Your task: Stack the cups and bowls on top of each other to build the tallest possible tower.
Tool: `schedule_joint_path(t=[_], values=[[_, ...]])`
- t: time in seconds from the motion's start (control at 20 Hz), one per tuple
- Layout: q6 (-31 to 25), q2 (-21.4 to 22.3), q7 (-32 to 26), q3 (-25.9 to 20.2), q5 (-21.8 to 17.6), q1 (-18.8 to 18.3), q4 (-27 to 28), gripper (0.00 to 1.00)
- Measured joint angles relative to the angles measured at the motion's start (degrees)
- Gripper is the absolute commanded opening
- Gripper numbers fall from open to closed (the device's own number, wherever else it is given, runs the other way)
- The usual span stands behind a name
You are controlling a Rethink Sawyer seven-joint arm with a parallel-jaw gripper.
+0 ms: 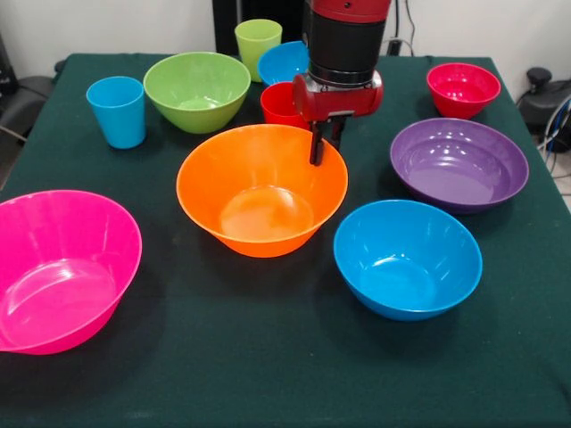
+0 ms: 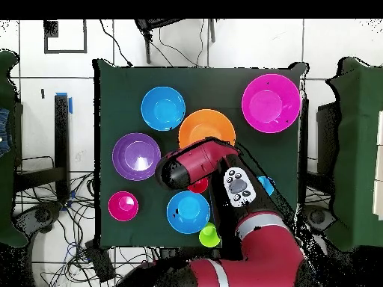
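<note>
At the far rim of the orange bowl [image 1: 260, 189], the gripper [image 1: 323, 143] hung with its fingers pressed close together, gripping the rim. Directly behind it stood the red cup [image 1: 279, 104]. Nothing was stacked yet. Seven bowls sat apart on the green table [image 1: 268, 357]: orange, pink [image 1: 61, 269], purple [image 1: 459, 163], lime green [image 1: 197, 90], small red [image 1: 463, 88], and two blue [image 1: 407, 258]. Three cups stood behind: light blue [image 1: 118, 111], red, lime green [image 1: 257, 43].

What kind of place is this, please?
Probably a robotics lab: a table under dark green cloth carries bright plastic bowls such as the orange bowl, cables lie on the tiled floor, and the gripper hangs above.
</note>
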State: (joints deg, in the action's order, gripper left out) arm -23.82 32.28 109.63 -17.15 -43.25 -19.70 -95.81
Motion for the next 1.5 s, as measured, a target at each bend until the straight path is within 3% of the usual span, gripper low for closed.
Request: schedule_joint_path(t=[0.25, 0.3, 1.5], values=[[0.0, 0.0, 0.0, -0.01, 0.0, 0.0, 0.01, 0.0], [-0.01, -0.04, 0.0, -0.02, 0.0, 0.0, 0.0, 1.0], [-0.01, -0.95, 0.0, -0.04, 0.26, -0.01, 0.0, 1.0]])
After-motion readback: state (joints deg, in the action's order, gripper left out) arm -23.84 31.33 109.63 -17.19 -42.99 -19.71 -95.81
